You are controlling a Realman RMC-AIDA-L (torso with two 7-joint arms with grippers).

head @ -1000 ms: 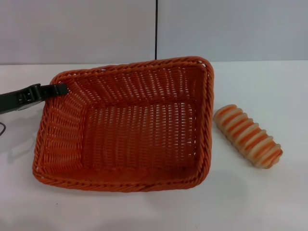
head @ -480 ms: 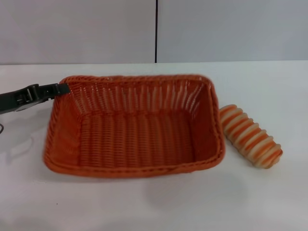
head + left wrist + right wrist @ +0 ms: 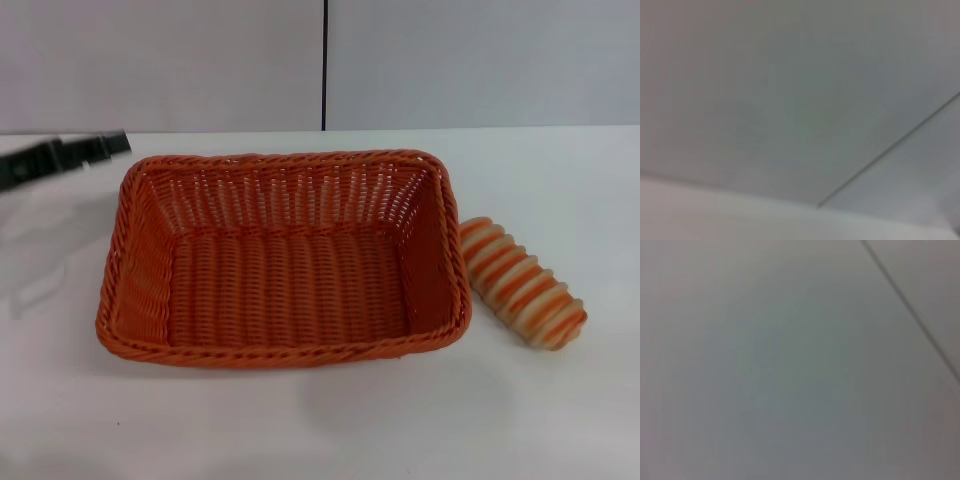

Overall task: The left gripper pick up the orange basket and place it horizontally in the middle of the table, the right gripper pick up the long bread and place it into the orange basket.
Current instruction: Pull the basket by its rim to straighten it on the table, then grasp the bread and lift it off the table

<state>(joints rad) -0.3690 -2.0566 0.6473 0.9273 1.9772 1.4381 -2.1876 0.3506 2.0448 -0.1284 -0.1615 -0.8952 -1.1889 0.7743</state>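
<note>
The orange basket [image 3: 285, 352] rests flat on the white table [image 3: 560, 410], its long side running left to right, near the middle. The long bread [image 3: 522, 282], cream with orange-brown stripes, lies on the table just right of the basket, almost touching its right rim. My left gripper [image 3: 118, 142] shows as a blurred dark bar off the basket's far left corner, lifted clear of the rim and holding nothing. My right gripper is out of view. Both wrist views show a grey wall, the left one also a strip of white table.
A grey wall with a dark vertical seam [image 3: 325, 65] stands behind the table's far edge. Bare tabletop lies in front of the basket and to the right of the bread.
The basket has dropped from a tilt to lie flat and square on the table. The left gripper has let go of its far left corner and pulled up and away to the left.
</note>
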